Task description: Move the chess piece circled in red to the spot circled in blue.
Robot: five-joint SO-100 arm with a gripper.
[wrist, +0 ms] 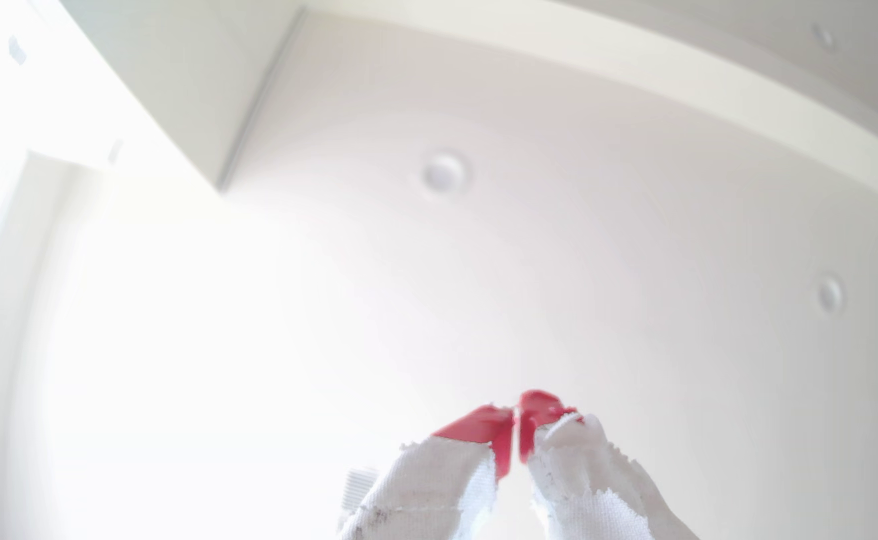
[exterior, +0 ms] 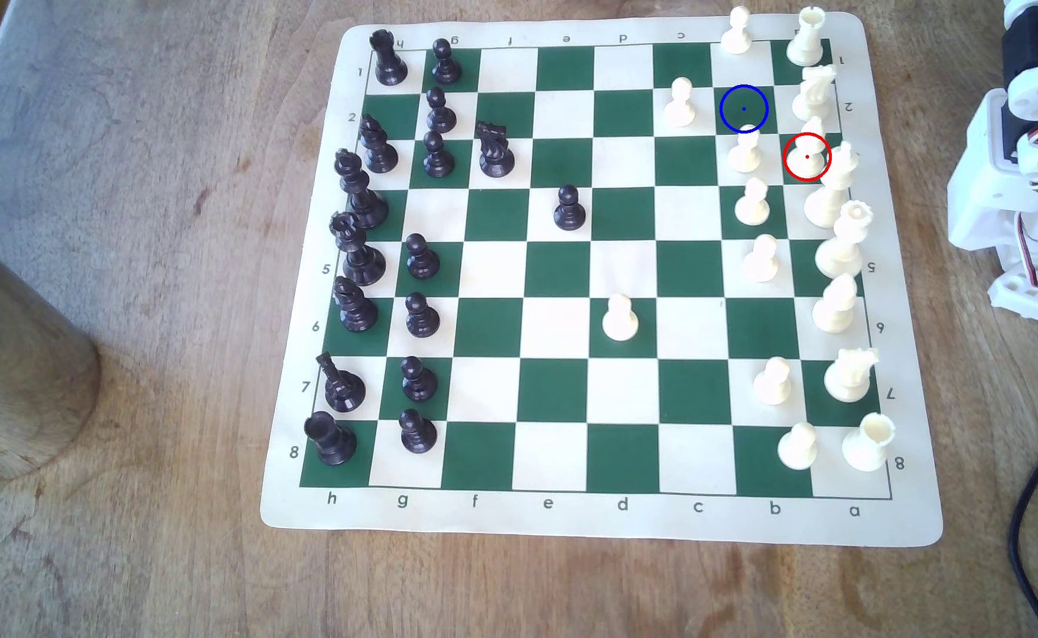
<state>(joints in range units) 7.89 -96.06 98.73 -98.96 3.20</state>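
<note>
My arm (exterior: 1032,153) sits folded at the exterior view's right edge, white links, servo wires showing. In the wrist view my end effector (wrist: 517,431) points upward, red tips pressed together (white fabric wrap on both fingers (wrist: 426,483)), nothing between them.
</note>
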